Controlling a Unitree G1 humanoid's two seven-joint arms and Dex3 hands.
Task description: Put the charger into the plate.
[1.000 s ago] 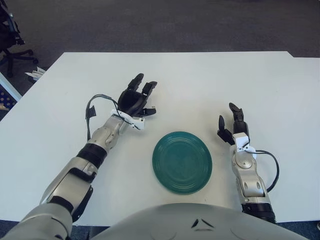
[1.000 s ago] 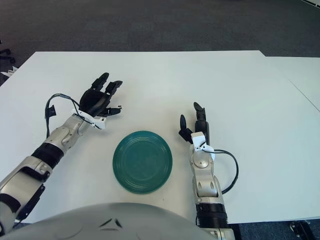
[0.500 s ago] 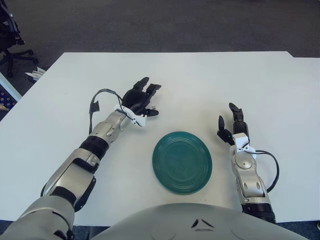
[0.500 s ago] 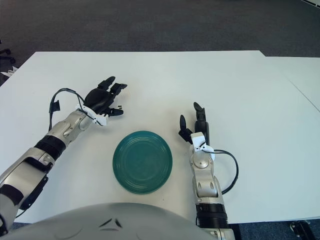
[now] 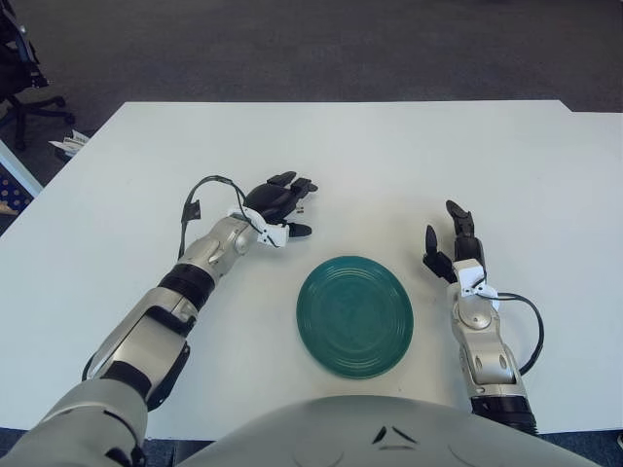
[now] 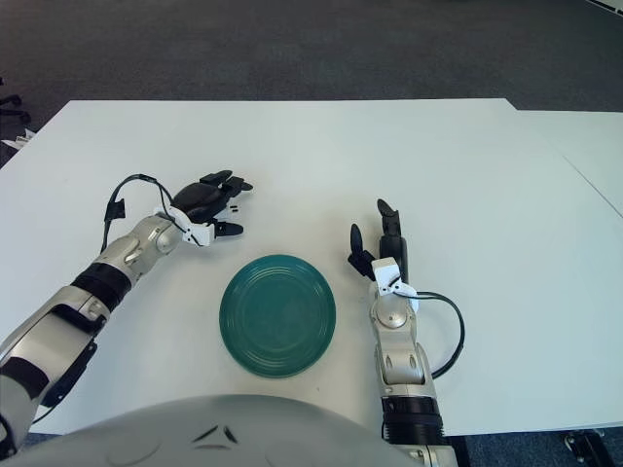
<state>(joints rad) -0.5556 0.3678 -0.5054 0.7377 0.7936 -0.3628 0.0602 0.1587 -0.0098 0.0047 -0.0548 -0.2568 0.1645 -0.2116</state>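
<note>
Your left robot hand (image 5: 277,201) sits left of centre in the frame, up and left of the green plate (image 5: 354,315), with its fingers curved loosely downward over the white table (image 5: 389,165). Beneath it only a small white piece with metal prongs peeks out, most likely the charger (image 5: 303,205), and you cannot tell whether the fingers actually have hold of it. Judge it as light, rigid and smooth-sided, so it may skid on the table if nudged. Take it across its flat plastic body, away from the prongs. The right robot hand (image 5: 454,243) shows at the right of the plate, fingers loosely extended and holding nothing. The plate has nothing in it yet.
</note>
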